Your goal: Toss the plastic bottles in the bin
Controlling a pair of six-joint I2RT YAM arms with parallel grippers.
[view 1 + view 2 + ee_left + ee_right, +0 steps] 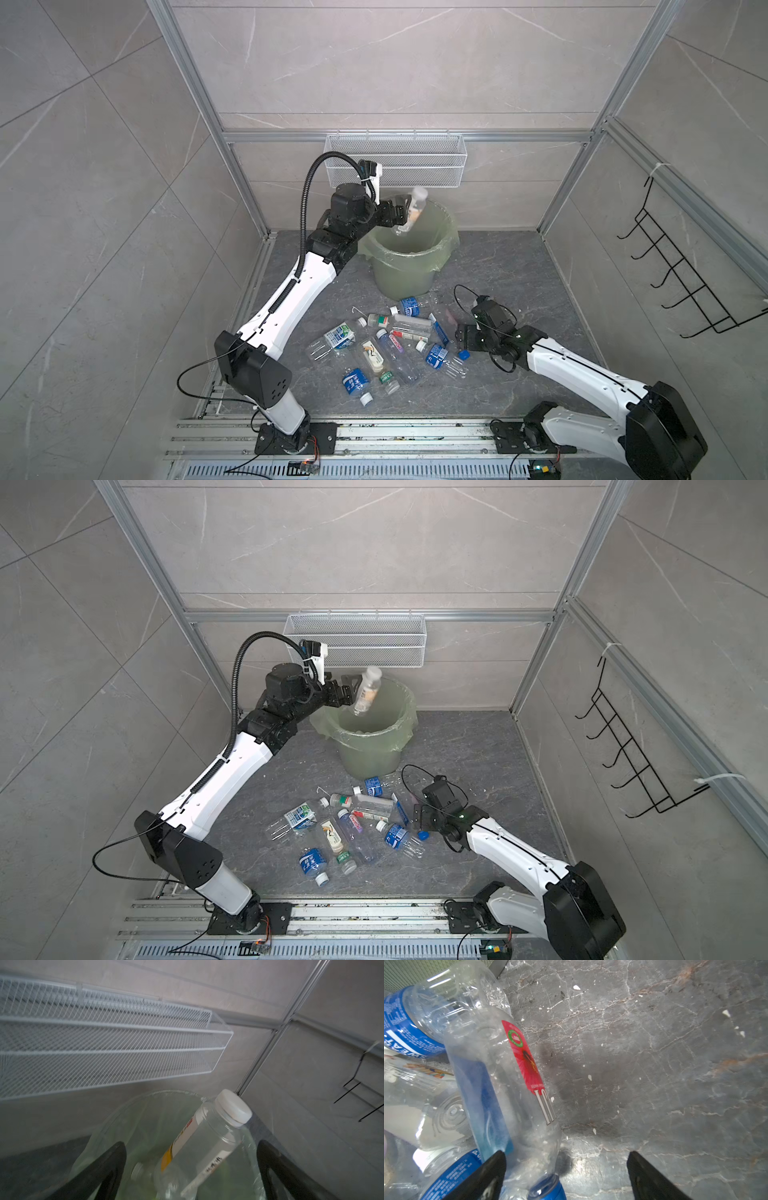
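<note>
The dark grey veined stone floor (498, 270) carries everything. A long white wire mesh basket (395, 166) hangs on the back wall, behind and above the bin and apart from it. The round pale green plastic bin (401, 278) (370, 758), lined with a translucent green bag folded over its rim, stands upright on the floor near that wall.

In front of the bin, toward the arm bases, a loose heap of small clear plastic bottles (386, 349) (345, 829) with blue, white, green and red labels lies on the floor. They lie on their sides, several touching or overlapping, and the nearest is just beside the bin's foot.

The left gripper (401, 214) (351, 692) (191, 1144) hangs at the bin's left rim and reaches over its mouth. Its black fingers (112, 1163) stand wide apart. Between them, touching neither as far as shows, a clear white-capped bottle with a yellow and white label (413, 212) (365, 694) (207, 1142) is above the bin's mouth. It is tilted with its cap up and is blurred in both top views. Lower inside the bin a small blurred capped shape (138, 1169) shows.

The right gripper (459, 336) (417, 816) (566, 1155) sits low over the floor, in front of the bin and to its right, at the heap's edge. Its jaws are spread wide. A clear bottle with a red label and blue cap (508, 1084) lies by one finger, though whether they touch cannot be told. Bare floor separates the bottle from the other finger.
</note>
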